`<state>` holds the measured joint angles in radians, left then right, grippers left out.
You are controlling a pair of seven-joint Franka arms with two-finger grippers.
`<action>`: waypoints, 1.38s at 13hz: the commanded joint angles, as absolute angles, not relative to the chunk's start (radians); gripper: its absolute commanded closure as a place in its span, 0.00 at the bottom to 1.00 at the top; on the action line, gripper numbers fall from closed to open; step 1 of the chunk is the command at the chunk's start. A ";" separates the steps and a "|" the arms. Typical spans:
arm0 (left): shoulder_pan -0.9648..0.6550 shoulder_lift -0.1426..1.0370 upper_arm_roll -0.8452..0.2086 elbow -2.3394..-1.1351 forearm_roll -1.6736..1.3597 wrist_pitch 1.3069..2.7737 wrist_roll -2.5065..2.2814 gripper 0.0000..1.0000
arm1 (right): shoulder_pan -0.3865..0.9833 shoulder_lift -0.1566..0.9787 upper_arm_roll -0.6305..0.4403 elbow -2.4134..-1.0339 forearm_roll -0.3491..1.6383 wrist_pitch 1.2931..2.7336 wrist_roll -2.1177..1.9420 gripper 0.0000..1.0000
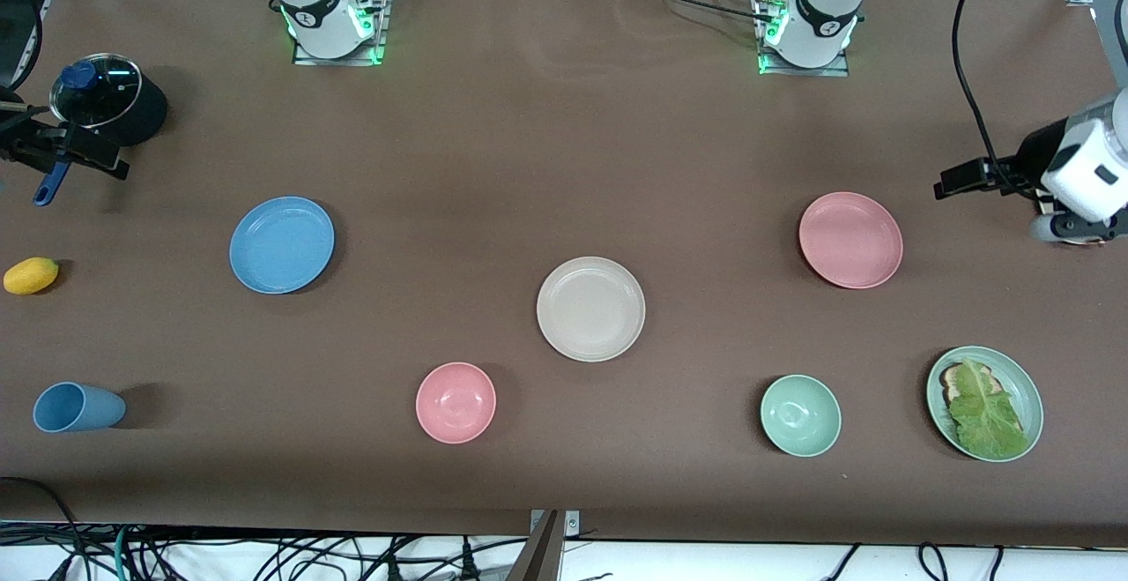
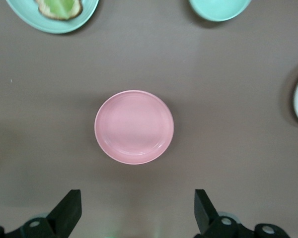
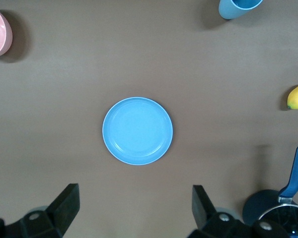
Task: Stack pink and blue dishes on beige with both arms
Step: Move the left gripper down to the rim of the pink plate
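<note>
Flat on table, pink plate (image 1: pixel 850 240), blue plate (image 1: pixel 282 244), beige plate (image 1: pixel 590 309), rims up

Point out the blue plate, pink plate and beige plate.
blue plate (image 1: pixel 282 245), front view, centre of its flat base.
pink plate (image 1: pixel 850 240), front view, centre of its flat base.
beige plate (image 1: pixel 590 309), front view, centre of its flat base.

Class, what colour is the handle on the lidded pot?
Blue; the pot handle shows best in the right wrist view.

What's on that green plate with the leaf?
On the green plate lies a lettuce leaf on a slice of toast. The leaf covers most of the toast, so anything between them stays hidden.
</note>
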<state>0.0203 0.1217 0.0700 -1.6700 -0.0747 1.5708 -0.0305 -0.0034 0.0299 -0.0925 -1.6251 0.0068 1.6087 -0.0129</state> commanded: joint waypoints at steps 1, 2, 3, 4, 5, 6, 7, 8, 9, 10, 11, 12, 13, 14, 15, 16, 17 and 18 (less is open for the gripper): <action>0.049 0.228 0.069 -1.625 -0.077 1.571 -0.021 0.00 | -0.002 0.008 -0.095 -1.640 0.014 1.608 -0.020 0.00; 0.049 0.256 0.066 -1.612 -0.078 1.572 -0.021 0.00 | -0.002 0.008 -0.095 -1.640 0.014 1.608 -0.020 0.00; 0.051 0.277 0.066 -1.597 -0.077 1.572 -0.014 0.00 | -0.002 0.008 -0.095 -1.640 0.014 1.608 -0.021 0.00; 0.055 0.281 0.066 -1.598 -0.078 1.588 -0.009 0.00 | -0.002 0.006 -0.095 -1.640 0.014 1.603 -0.021 0.00; 0.057 0.297 0.066 -1.609 -0.080 1.636 -0.009 0.00 | -0.002 0.006 -0.097 -1.640 0.015 1.576 -0.018 0.00; 0.069 0.320 0.066 -1.617 -0.089 1.678 -0.006 0.00 | -0.002 0.005 -0.098 -1.640 0.015 1.569 -0.020 0.00; 0.099 0.331 0.063 -1.618 -0.097 1.690 0.015 0.00 | -0.002 0.005 -0.100 -1.638 0.015 1.569 -0.020 0.00; 0.133 0.357 0.060 -1.618 -0.127 1.709 0.097 0.00 | -0.002 0.005 -0.100 -1.638 0.015 1.569 -0.020 0.00; 0.158 0.377 0.061 -1.630 -0.164 1.739 0.189 0.00 | -0.002 0.003 -0.100 -1.638 0.015 1.569 -0.018 0.00; 0.191 0.382 0.060 -1.656 -0.176 1.781 0.248 0.00 | -0.002 0.002 -0.100 -1.638 0.015 1.569 -0.020 0.00; 0.198 0.379 0.060 -1.687 -0.178 1.817 0.291 0.00 | -0.002 0.002 -0.100 -1.638 0.015 1.569 -0.018 0.00; 0.209 0.374 0.061 -1.707 -0.198 1.841 0.332 0.00 | -0.002 0.002 -0.100 -1.638 0.014 1.569 -0.020 0.00; 0.219 0.374 0.061 -1.732 -0.230 1.861 0.377 0.00 | -0.002 0.002 -0.100 -1.637 0.014 1.569 -0.018 0.00; 0.224 0.371 0.064 -1.770 -0.242 1.905 0.423 0.00 | -0.002 0.003 -0.100 -1.637 0.014 1.569 -0.018 0.00; 0.241 0.367 0.064 -1.813 -0.261 1.954 0.461 0.00 | -0.002 0.002 -0.100 -1.637 0.014 1.569 -0.018 0.00; 0.244 0.367 0.064 -1.847 -0.291 1.986 0.495 0.00 | -0.002 0.003 -0.100 -1.637 0.014 1.569 -0.018 0.00; 0.255 0.367 0.064 -1.874 -0.310 2.021 0.535 0.00 | -0.002 0.003 -0.100 -1.637 0.014 1.569 -0.020 0.00; 0.262 0.367 0.064 -1.902 -0.317 2.057 0.573 0.00 | -0.002 0.002 -0.100 -1.637 0.014 1.569 -0.020 0.00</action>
<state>0.2410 0.3956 0.0692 -1.8288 -0.2758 1.9950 0.4853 -0.0036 0.0260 -0.0961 -1.6250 0.0068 1.5799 -0.0130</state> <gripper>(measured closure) 0.000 0.000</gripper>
